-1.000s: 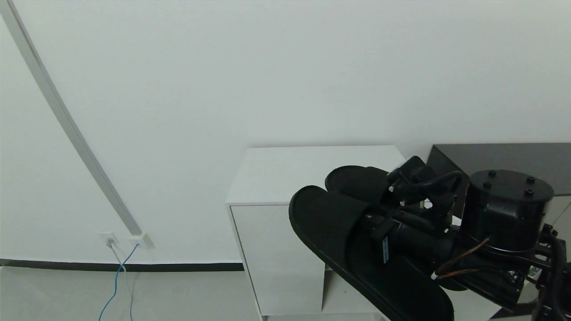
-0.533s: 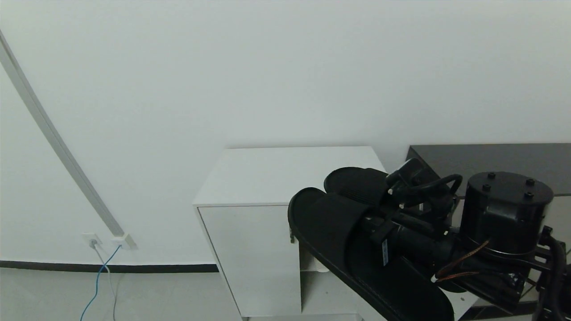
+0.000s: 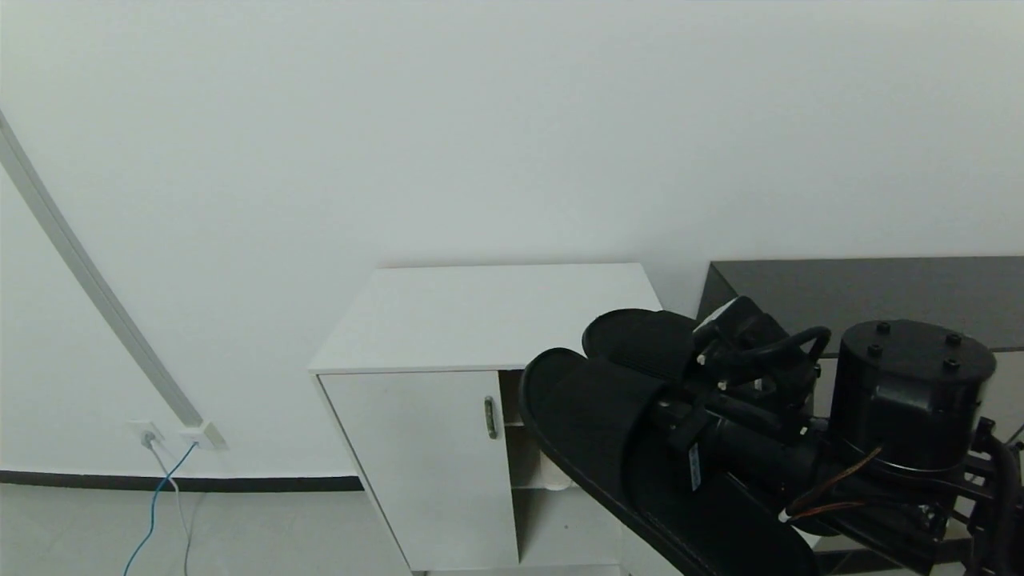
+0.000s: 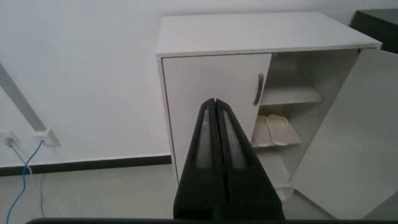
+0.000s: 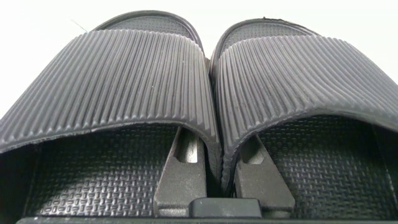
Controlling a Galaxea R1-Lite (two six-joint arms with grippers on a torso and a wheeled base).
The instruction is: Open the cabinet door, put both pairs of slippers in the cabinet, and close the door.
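In the head view the camera is swinging round since a second ago, so the white cabinet (image 3: 480,316) is sitting further left in the picture. Its closed door (image 3: 424,464) with the handle (image 3: 490,418) and the open side beside it are now showing. The right gripper (image 3: 680,404) is keeping its place, holding the black slippers (image 3: 592,408) raised in front of the cabinet's right part. In the left wrist view the left gripper (image 4: 215,109) is hanging before the closed door, jaws pressed together on nothing. The open door (image 4: 357,137) is standing swung out, and pale slippers (image 4: 273,129) are lying on the middle shelf (image 4: 297,139) at the end beside the closed door. In the right wrist view the fingers (image 5: 183,174) are reaching one under each strap, pinching the pair's adjoining sides together.
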